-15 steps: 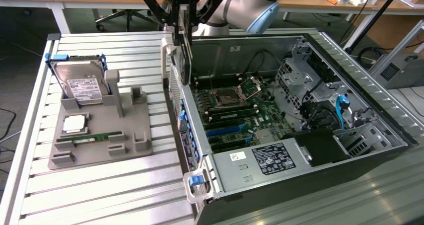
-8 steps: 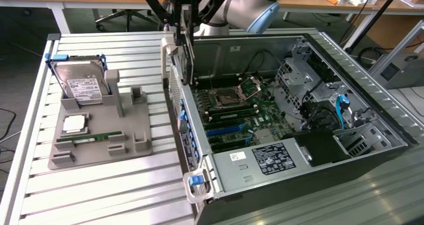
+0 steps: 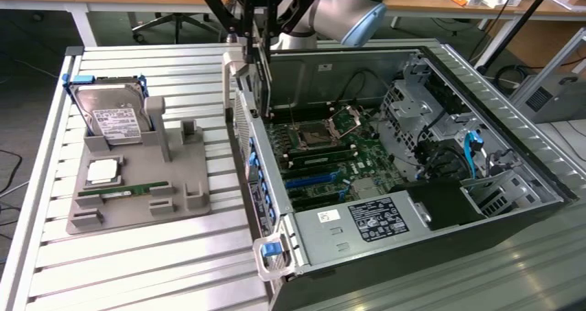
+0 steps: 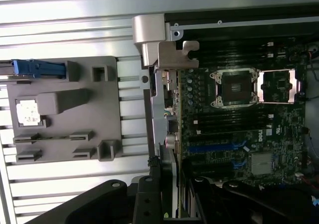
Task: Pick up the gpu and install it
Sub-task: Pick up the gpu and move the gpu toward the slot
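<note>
One gpu (image 3: 265, 84), one hard drive (image 3: 112, 115)

High exterior view slants down; wrist view (nearer) looks straight down; both share the motherboard (image 3: 316, 156) (image 4: 234, 134).

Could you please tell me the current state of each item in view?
computer case: side open.
gripper: shut on the gpu.
gpu: held upright over the case, not installed.
CPU socket: load plate open.
hard drive: standing in its holder.
memory stick: standing on edge in its holders on the tray.
</note>
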Robot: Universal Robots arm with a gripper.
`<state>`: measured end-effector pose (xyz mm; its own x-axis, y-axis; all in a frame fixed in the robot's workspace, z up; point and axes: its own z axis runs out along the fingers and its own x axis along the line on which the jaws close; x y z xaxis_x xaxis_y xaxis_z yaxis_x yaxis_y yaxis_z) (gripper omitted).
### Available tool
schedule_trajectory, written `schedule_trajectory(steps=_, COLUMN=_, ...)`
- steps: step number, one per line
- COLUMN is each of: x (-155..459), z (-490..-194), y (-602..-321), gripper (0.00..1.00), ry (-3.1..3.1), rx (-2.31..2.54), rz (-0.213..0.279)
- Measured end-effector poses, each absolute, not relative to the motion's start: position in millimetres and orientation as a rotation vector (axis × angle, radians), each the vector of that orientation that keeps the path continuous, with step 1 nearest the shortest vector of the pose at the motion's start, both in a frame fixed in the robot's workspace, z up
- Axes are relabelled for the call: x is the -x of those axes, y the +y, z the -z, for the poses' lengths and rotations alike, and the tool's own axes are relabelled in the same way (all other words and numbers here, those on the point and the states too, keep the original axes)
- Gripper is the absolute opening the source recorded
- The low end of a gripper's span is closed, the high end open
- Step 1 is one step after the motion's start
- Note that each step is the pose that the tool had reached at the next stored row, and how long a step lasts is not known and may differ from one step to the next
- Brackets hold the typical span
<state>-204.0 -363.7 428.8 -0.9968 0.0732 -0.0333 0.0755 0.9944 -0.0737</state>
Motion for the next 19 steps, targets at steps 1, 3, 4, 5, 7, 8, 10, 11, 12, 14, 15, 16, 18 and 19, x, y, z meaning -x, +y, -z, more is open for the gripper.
schedule_trajectory(steps=1, x=203.5, z=-428.7, y=-363.7, gripper=0.27, ry=3.107, rx=-0.116, rz=0.117)
schedule_trajectory(steps=3, x=202.8, z=-428.6, y=-363.7, gripper=0.27, ry=3.107, rx=-0.116, rz=0.117)
schedule_trajectory(steps=4, x=202.5, z=-428.5, y=-363.7, gripper=0.27, ry=3.107, rx=-0.116, rz=0.117)
schedule_trajectory(steps=5, x=202.1, z=-428.4, y=-363.7, gripper=0.27, ry=3.107, rx=-0.116, rz=0.117)
schedule_trajectory(steps=7, x=201.1, z=-428.2, y=-363.7, gripper=0.27, ry=3.107, rx=-0.116, rz=0.117)
schedule_trajectory(steps=8, x=200.5, z=-428.0, y=-363.7, gripper=0.27, ry=3.107, rx=-0.116, rz=0.117)
schedule_trajectory(steps=10, x=199.9, z=-427.8, y=-363.7, gripper=0.27, ry=3.107, rx=-0.116, rz=0.117)
schedule_trajectory(steps=11, x=199.5, z=-427.8, y=-363.7, gripper=0.27, ry=3.107, rx=-0.116, rz=0.117)
schedule_trajectory(steps=12, x=199.2, z=-427.7, y=-363.7, gripper=0.27, ry=3.107, rx=-0.116, rz=0.117)
schedule_trajectory(steps=14, x=198.6, z=-427.6, y=-363.7, gripper=0.27, ry=3.107, rx=-0.116, rz=0.117)
schedule_trajectory(steps=15, x=198.4, z=-427.5, y=-363.7, gripper=0.27, ry=3.107, rx=-0.116, rz=0.117)
schedule_trajectory(steps=16, x=198.0, z=-427.5, y=-363.7, gripper=0.27, ry=3.107, rx=-0.116, rz=0.117)
schedule_trajectory(steps=18, x=197.2, z=-427.3, y=-363.7, gripper=0.27, ry=3.107, rx=-0.116, rz=0.117)
schedule_trajectory(steps=19, x=196.6, z=-427.2, y=-363.7, gripper=0.27, ry=3.107, rx=-0.116, rz=0.117)
